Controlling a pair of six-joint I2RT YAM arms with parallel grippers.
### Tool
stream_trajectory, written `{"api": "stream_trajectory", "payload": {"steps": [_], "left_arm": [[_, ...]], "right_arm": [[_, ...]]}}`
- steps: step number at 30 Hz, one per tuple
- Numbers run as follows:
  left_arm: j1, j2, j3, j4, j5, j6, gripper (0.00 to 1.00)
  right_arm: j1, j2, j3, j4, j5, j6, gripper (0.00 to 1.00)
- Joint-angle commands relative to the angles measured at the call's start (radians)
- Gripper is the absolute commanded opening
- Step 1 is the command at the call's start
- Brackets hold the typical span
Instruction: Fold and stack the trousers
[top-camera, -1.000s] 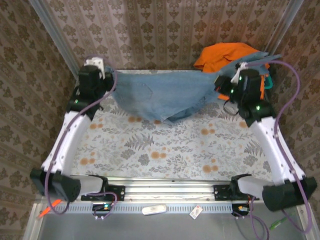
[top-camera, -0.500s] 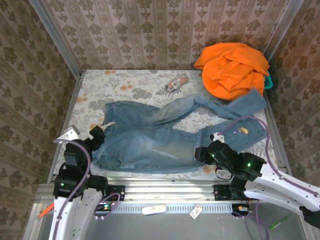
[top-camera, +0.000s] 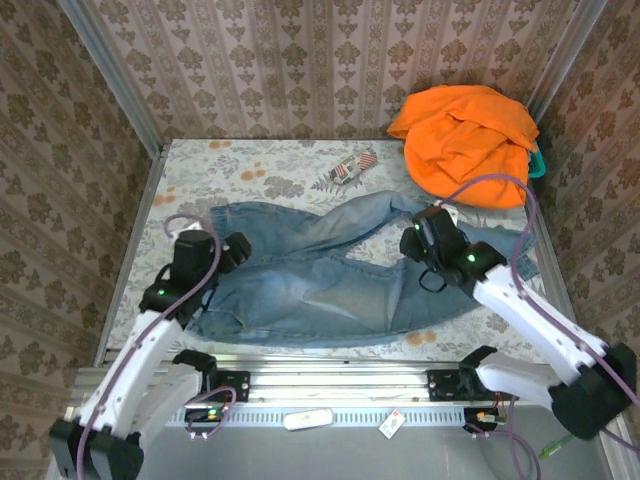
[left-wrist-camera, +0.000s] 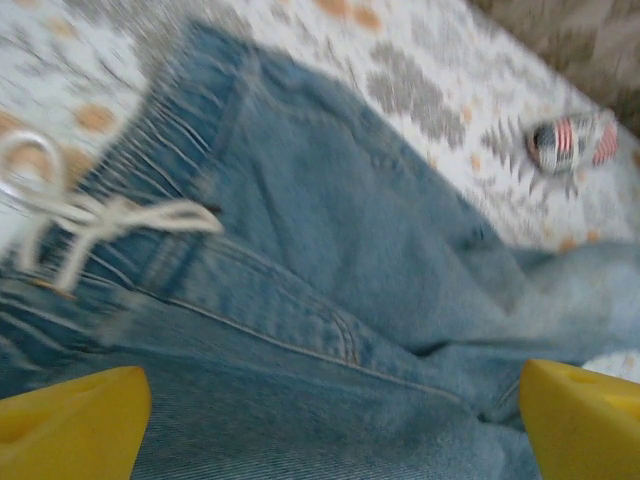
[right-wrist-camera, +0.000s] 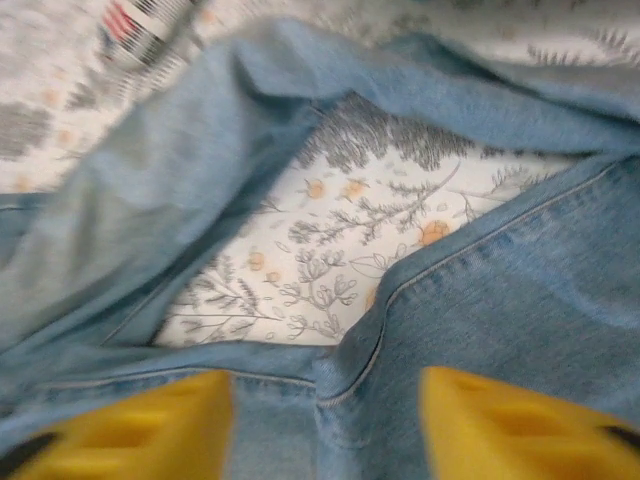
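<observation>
**Denim laid out, fold not yet begun.** The light blue trousers (top-camera: 300, 290) lie spread across the near half of the floral table (top-camera: 260, 165). The waistband is toward 9 o'clock and both legs run off toward 3 o'clock, one of them bending up to 1 o'clock, where an orange garment (top-camera: 465, 125) is heaped in the corner. A small striped item (top-camera: 352, 168) sits at 12 o'clock, just beyond the upper leg. The flat spread looks meant to ready the cloth for a first fold; nothing is folded or stacked yet.

The left gripper (top-camera: 230, 250) hangs over the waistband end. In its wrist view, its yellow fingers (left-wrist-camera: 70, 420) stand wide apart at 7 and 5 o'clock of the frame and hold nothing. Seat denim lies between them, with the gathered waistband and its white drawstring (left-wrist-camera: 100, 215) at 10 o'clock.

The right gripper (top-camera: 418, 250) hovers where the legs part, at 3 o'clock of the garment's middle. Its fingers (right-wrist-camera: 520, 420) are about half open and empty. A leg seam runs between them, and a wedge of bare tablecloth shows at 12 o'clock.

Neither pair touches the denim. One arm over the waistband end and one where the legs part suggests the garment is to be taken up at both places.
</observation>
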Motion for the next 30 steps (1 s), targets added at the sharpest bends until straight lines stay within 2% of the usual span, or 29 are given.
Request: {"api": "stream_trajectory", "payload": {"steps": [1, 2, 7, 12, 17, 22, 24, 26, 30], "left_arm": [[-0.017, 0.120, 0.007, 0.251, 0.083, 0.018, 0.95], [-0.019, 0.179, 0.016, 0.304, 0.104, 0.039, 0.94], [-0.009, 0.465, 0.028, 0.483, 0.123, 0.006, 0.93], [0.082, 0.705, 0.006, 0.648, 0.173, -0.064, 0.90], [0.199, 0.764, -0.037, 0.632, 0.148, -0.169, 0.89], [0.331, 0.756, -0.025, 0.545, 0.103, -0.176, 0.89], [0.373, 0.763, 0.016, 0.502, 0.099, -0.148, 0.89], [0.418, 0.775, 0.077, 0.451, 0.097, -0.118, 0.89], [0.486, 0.801, 0.178, 0.398, 0.073, -0.087, 0.89]], "right_arm": [[-0.022, 0.116, -0.013, 0.100, -0.141, -0.055, 0.09], [-0.022, 0.153, -0.013, 0.108, -0.148, -0.056, 0.00], [-0.035, 0.246, -0.087, 0.190, -0.174, -0.020, 0.00], [-0.060, 0.261, -0.169, 0.226, -0.189, 0.010, 0.00], [-0.084, 0.203, -0.211, 0.200, -0.184, 0.001, 0.00], [-0.107, 0.124, -0.216, 0.163, -0.193, 0.001, 0.00], [-0.110, 0.097, -0.200, 0.141, -0.195, -0.001, 0.03], [-0.113, 0.070, -0.174, 0.116, -0.195, -0.007, 0.14], [-0.119, 0.036, -0.117, 0.084, -0.198, -0.024, 0.30]]}}
